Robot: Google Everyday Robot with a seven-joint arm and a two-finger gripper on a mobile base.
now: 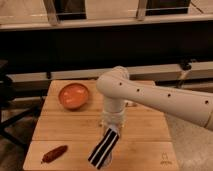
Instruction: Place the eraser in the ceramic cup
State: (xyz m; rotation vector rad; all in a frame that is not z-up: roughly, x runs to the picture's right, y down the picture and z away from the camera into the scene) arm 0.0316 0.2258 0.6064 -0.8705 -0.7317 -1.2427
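— Dark counters behind; what's on the wooden desk (65, 127)?
— One orange bowl (74, 95), one reddish sausage-shaped thing (54, 153).
— And the eraser (104, 147)?
— One, pinched in the gripper (112, 131) jaws, hanging below them, long axis slanting down-left. Cup hidden.

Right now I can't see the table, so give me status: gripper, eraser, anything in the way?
Gripper shut on eraser, well above the table. Eraser tilted, lower end down. Ceramic cup not visible. Orange bowl and sausage-shaped thing well aside.
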